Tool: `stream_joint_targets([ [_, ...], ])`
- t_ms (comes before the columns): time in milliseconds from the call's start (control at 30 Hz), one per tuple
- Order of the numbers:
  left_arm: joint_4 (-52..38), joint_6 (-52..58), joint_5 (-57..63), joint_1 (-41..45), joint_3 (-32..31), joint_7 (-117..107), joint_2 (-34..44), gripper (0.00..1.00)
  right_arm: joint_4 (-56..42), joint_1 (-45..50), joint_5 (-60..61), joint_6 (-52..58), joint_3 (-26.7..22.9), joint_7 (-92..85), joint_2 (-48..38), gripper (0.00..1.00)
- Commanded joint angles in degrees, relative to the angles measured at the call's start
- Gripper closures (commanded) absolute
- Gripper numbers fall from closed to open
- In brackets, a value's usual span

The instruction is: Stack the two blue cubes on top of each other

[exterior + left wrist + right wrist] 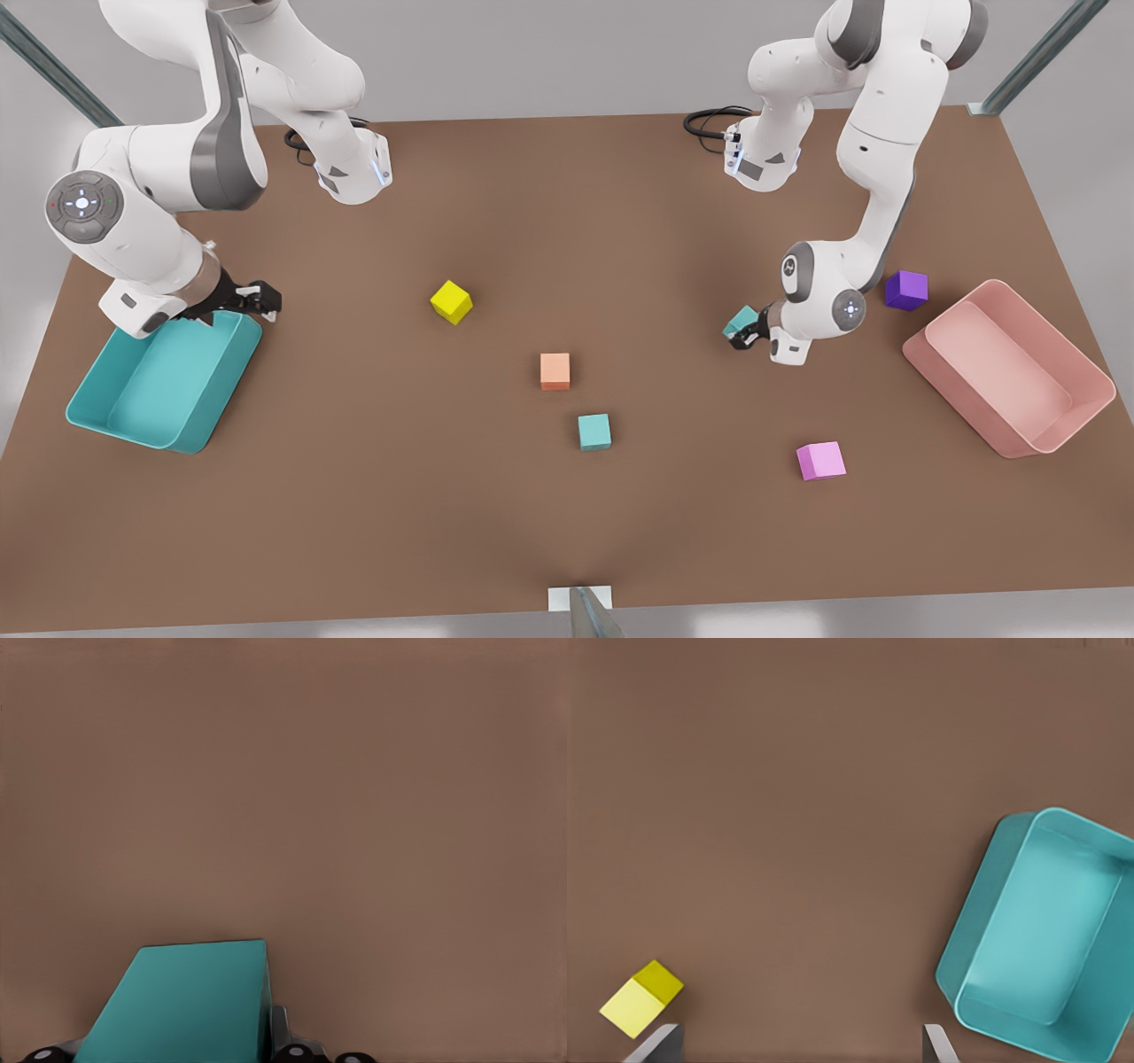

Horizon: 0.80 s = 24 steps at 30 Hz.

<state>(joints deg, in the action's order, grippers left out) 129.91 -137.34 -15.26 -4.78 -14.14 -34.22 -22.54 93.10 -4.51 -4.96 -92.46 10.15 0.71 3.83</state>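
You had soft, even light from above on the brown table; it looked a little brighter through the middle and dimmer toward its near edge. Shadows were faint and short, tucked close under the yellow cube and the pink bin. No glare showed on the matte surfaces. In the left wrist view the held teal cube had soft edges, and the table behind it showed no texture.

Setting: simulated workcell.
Brown matte desk; pale grey wall behind; slanted metal struts at both far corners.
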Motion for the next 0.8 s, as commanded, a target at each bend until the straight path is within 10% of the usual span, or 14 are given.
stream_joint_targets([
  [0,-0.36,-0.03,-0.29,-0.05,-0.01,3.81,1.09,0.32,-0.03,0.11,0.03,0.08,0.05,-6.16,-0.06,0.00],
  [133,-5.18,6.55,0.32,3.63,-3.52,-0.49,4.70,0.31,-0.03,0.11,0.03,0.17,0.05,-6.16,0.03,0.00],
  [300,-44.38,29.59,11.75,20.51,-3.53,-18.25,-9.71,0.31,-0.03,0.64,-0.23,0.44,0.05,-6.07,0.30,0.00],
  [767,-76.21,27.83,20.54,29.48,-2.82,-22.12,-34.33,0.31,-0.38,0.82,-0.41,0.52,-0.04,-5.37,0.47,0.00],
])
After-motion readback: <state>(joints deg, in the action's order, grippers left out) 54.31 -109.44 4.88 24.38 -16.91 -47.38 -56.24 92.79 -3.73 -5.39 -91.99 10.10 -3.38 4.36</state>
